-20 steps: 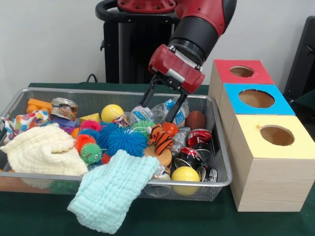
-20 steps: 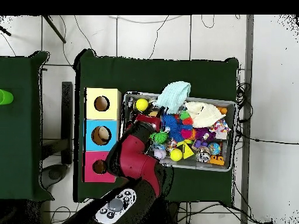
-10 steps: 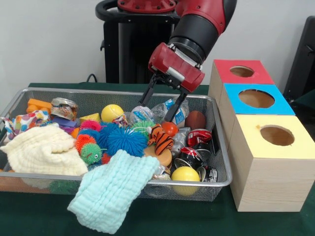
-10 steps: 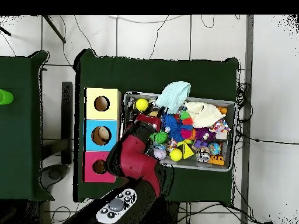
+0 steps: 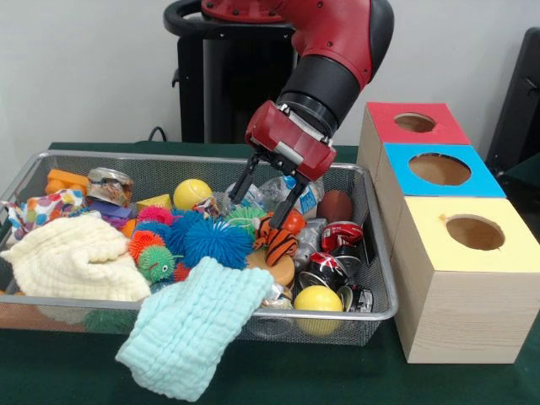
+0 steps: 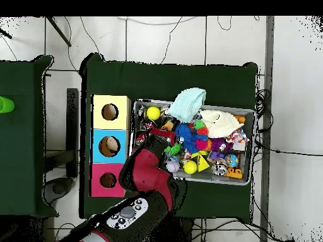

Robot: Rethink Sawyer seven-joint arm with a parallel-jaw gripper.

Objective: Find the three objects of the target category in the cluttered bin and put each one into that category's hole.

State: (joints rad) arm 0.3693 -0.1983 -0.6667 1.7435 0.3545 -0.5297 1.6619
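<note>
The gripper (image 5: 259,202) is held with fingers spread over the wire bin (image 5: 379,278), empty, above a tiger toy (image 5: 275,240) and a crumpled plastic bottle (image 5: 291,191). Red cans (image 5: 341,236) lie toward the three holed boxes (image 5: 460,253); their lettering cannot be read.

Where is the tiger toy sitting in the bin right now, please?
Front view: the tiger toy lies mid-bin, right of the blue spiky ball, just below the open gripper.
</note>
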